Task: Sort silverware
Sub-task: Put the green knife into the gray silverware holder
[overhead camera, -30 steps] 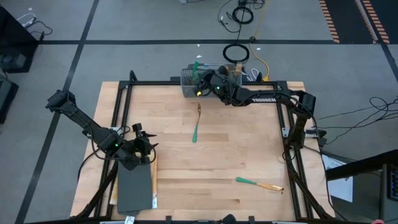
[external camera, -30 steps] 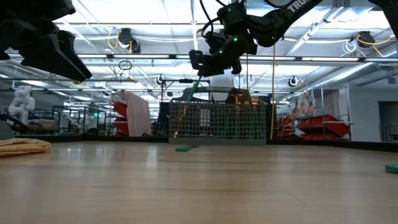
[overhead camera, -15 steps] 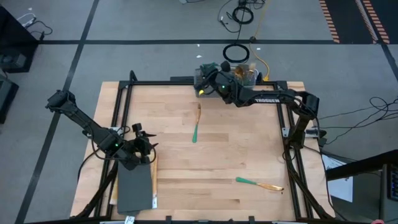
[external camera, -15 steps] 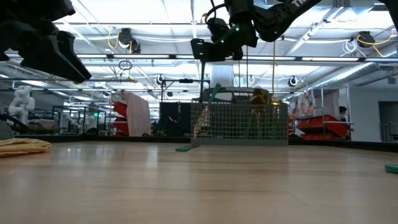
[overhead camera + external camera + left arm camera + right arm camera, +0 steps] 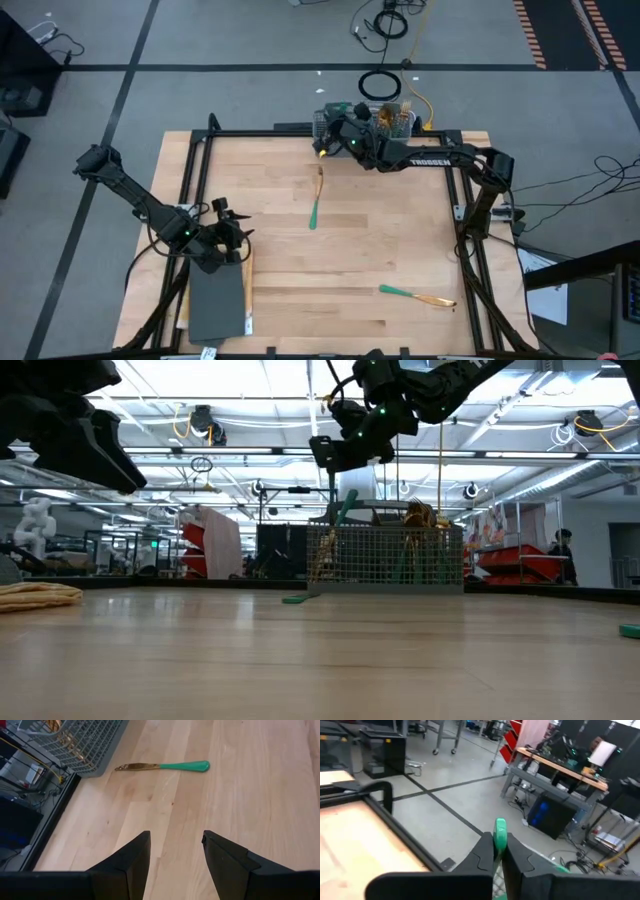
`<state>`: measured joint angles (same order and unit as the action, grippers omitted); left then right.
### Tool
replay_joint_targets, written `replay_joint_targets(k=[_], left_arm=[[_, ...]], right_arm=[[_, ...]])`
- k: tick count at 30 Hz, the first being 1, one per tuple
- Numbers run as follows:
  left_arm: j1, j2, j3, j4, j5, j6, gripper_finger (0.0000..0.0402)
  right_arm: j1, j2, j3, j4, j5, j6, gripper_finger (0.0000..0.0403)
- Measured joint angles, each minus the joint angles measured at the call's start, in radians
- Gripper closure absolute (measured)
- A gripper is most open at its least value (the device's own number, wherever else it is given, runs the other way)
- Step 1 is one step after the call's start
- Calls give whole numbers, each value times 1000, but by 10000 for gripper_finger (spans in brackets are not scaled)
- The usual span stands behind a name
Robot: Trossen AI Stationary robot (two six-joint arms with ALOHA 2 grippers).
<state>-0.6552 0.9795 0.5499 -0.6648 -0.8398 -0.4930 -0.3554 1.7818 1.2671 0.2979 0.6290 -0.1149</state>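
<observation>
Since a second ago: wire basket (image 5: pixel 362 122) has slid along the worktop's (image 5: pixel 350 250) far edge toward your right arm's side. Right gripper (image 5: pixel 498 851) hangs over its near-left corner, jaws clamped together on a teal-handled utensil (image 5: pixel 500 834) with its lower end still in the basket — one more piece looks ready to lay out.

Basket holds more silverware, standing upright; count unclear.

Two pieces lie loose: one mid-worktop (image 5: pixel 315 200), one near the front right (image 5: pixel 415 294).

Left gripper (image 5: pixel 228 238) waits at front left, jaws apart.

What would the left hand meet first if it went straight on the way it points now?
Probably bare table first. Beyond it, the left hand, open, points roughly toward a green-handled knife lying beside the wire basket. Depth is hard to judge here.
</observation>
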Motion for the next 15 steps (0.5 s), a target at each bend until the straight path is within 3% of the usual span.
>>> replay_joint_targets(k=[5, 8, 15], left_arm=[[0, 0, 0, 1, -2, -15, 212], [0, 0, 0, 1, -2, -26, 212], [0, 0, 0, 1, -2, -26, 212]], right_arm=[[-21, -5, 0, -9, -7, 91, 402], [-32, -27, 0, -37, -107, 147, 402], [0, -127, 0, -78, -140, 158, 402]])
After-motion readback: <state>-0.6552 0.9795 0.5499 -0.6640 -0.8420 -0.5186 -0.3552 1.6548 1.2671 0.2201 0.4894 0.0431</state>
